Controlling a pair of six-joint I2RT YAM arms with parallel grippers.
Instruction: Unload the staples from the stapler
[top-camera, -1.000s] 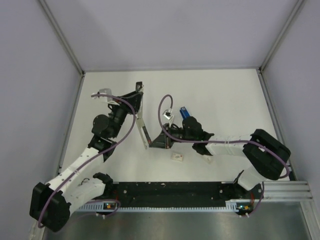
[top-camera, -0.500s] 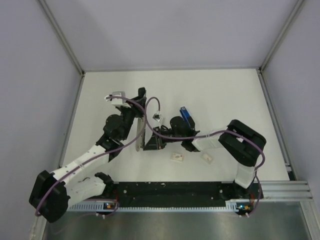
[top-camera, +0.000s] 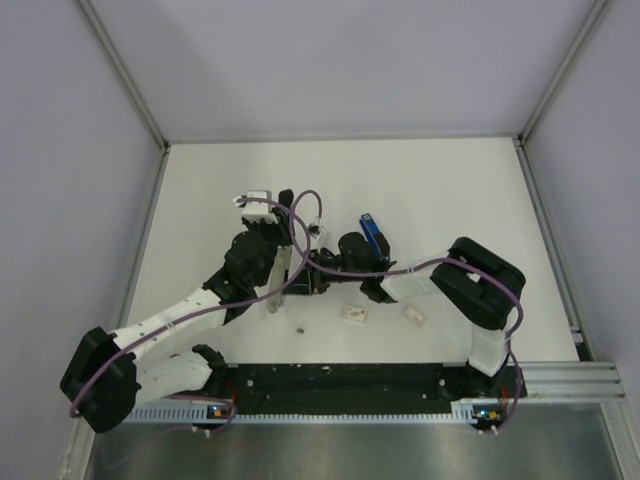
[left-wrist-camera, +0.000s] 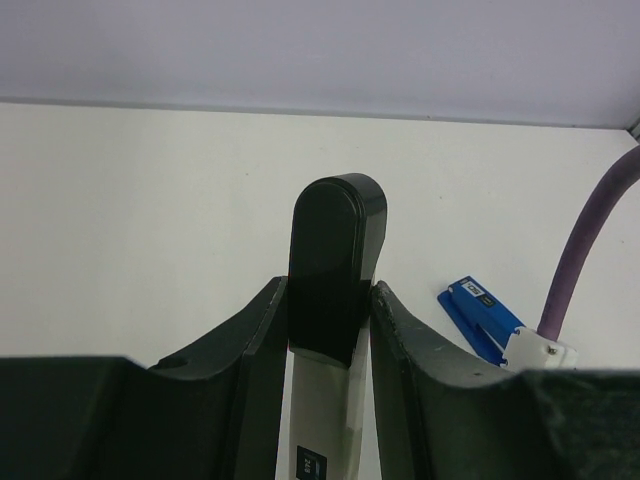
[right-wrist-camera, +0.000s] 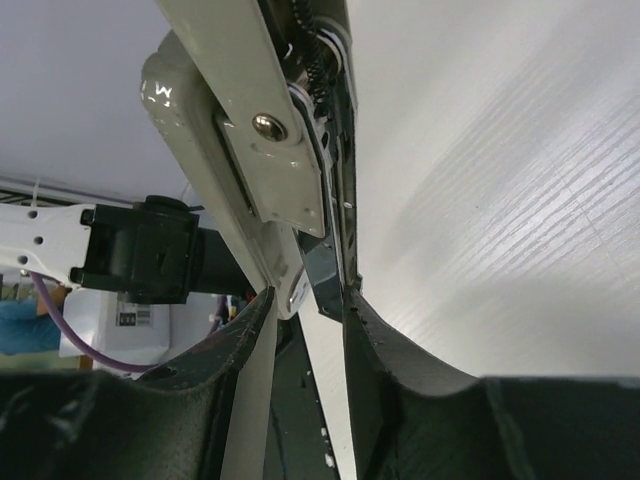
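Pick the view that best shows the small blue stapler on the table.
Left wrist: the blue stapler lies close and sharp, its near end hidden. Top external shows it tiny, beside the right arm. Right wrist is filled by the larger stapler in the left gripper.

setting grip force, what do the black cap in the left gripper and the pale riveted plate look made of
Black cap: likely glossy moulded plastic, soft highlights on its rounded edge. Pale riveted plate: probably painted sheet metal, with a shiny rivet and coil spring beside it.
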